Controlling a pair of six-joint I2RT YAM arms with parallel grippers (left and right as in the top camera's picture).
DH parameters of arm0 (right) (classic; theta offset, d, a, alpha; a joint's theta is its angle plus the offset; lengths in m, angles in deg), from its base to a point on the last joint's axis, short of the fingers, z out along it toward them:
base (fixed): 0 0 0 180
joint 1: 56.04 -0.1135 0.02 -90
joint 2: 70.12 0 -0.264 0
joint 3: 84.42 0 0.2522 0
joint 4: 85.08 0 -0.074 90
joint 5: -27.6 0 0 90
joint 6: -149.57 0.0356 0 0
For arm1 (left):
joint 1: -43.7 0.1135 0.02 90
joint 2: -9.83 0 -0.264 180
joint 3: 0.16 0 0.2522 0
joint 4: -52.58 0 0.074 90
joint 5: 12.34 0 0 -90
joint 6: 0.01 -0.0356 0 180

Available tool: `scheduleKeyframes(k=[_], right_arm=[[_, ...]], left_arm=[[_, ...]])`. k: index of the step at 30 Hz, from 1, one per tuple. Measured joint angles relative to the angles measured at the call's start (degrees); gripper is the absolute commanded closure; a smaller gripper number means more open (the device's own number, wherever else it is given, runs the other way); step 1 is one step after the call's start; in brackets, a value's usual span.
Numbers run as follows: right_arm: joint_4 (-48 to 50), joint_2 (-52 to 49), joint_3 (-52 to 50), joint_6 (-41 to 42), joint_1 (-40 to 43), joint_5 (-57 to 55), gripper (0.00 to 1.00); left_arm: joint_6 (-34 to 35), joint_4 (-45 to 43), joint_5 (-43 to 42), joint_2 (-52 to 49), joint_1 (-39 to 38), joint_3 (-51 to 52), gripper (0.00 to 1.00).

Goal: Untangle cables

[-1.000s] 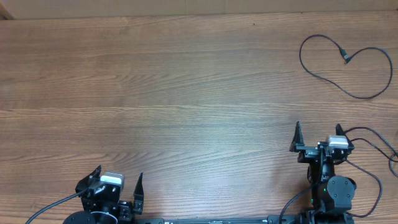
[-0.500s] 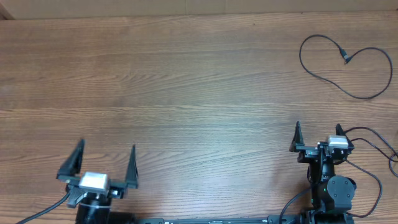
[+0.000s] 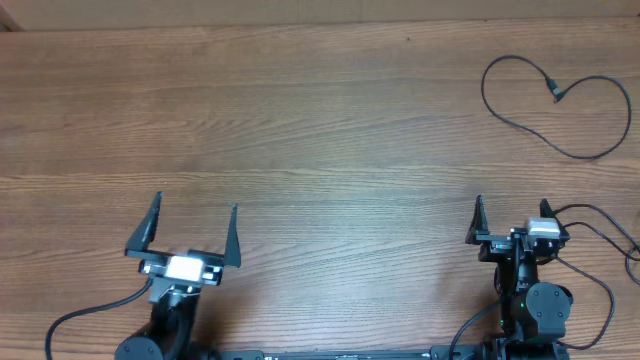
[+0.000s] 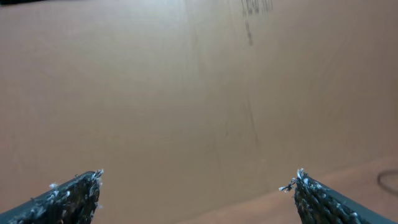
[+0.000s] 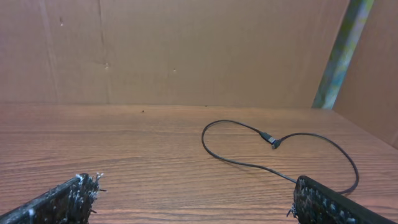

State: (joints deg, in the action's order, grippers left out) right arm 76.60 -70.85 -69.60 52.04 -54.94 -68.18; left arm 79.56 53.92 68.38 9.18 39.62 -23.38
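One thin black cable (image 3: 556,93) lies in a loose open loop at the far right of the wooden table, its small plug ends meeting near the middle of the loop. It also shows in the right wrist view (image 5: 272,139), ahead and to the right of the fingers. My right gripper (image 3: 511,203) (image 5: 196,180) is open and empty, well short of the cable. My left gripper (image 3: 195,208) (image 4: 198,174) is open and empty at the near left, far from the cable and facing the cardboard wall.
A cardboard wall (image 5: 186,50) stands along the table's far edge. Thicker black robot wires (image 3: 600,225) trail on the table to the right of the right arm's base. The wooden table (image 3: 300,130) fills the overhead view.
My left arm has risen from its folded pose and swung forward, its open fingers now pointing away over the table. The right arm and the cable have not moved.
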Motion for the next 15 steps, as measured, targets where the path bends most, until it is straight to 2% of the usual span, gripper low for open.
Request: scheduleKeyframes(k=[8,15], right_arm=[[0.02,0.0,0.0,0.02,0.0,0.02,0.0],[0.02,0.0,-0.02,0.0,0.0,0.02,0.0]], left_arm=[[-3.32,-2.36,-0.55,0.02,0.0,7.96,0.0],[-6.21,6.54,-1.49,0.02,0.0,8.94,0.0]])
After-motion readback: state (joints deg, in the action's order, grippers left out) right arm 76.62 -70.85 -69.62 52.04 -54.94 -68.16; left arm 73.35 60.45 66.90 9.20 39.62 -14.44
